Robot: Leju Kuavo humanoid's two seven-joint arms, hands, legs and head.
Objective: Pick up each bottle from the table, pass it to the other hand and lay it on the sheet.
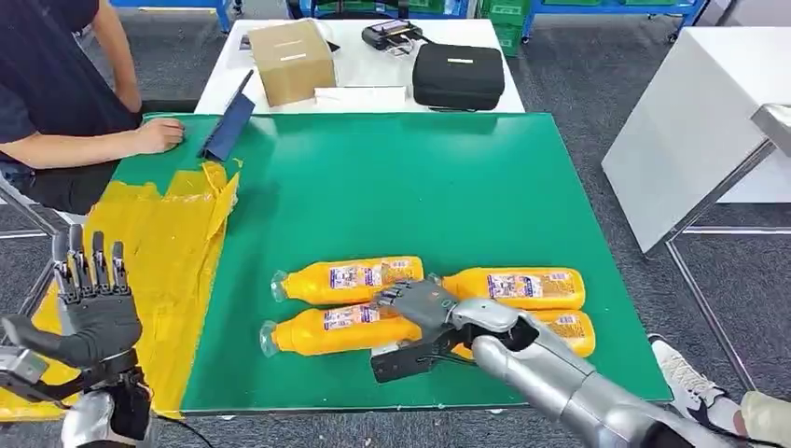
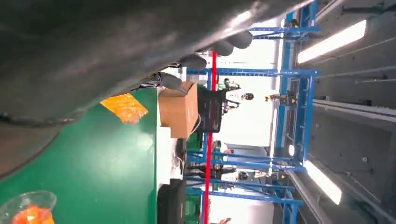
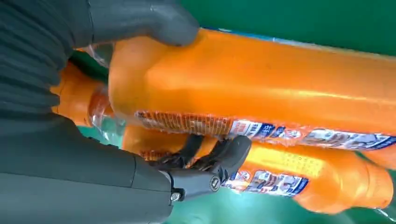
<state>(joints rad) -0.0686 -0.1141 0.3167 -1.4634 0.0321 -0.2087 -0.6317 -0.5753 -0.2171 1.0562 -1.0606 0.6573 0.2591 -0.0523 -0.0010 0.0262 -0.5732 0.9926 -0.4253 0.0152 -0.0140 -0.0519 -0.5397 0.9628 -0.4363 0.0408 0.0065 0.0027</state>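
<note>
On the green table (image 1: pixel 392 177), glossy orange labelled bottles (image 1: pixel 347 278).

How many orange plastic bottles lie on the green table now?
4: rear left, rear right, front left under the right robot hand, and front right, partly hidden behind the arm.

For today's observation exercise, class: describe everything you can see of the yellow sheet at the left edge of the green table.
The yellow sheet looks like thin, glossy plastic film, crinkled and wrinkled all over. It lies flat along the left side of the green table, reaching down to the near edge. Its far right corner is folded up and creased, close to a dark blue folder. No bottle lies on it. The left hand hovers open over its near part, fingers up, not visibly touching it.
</note>
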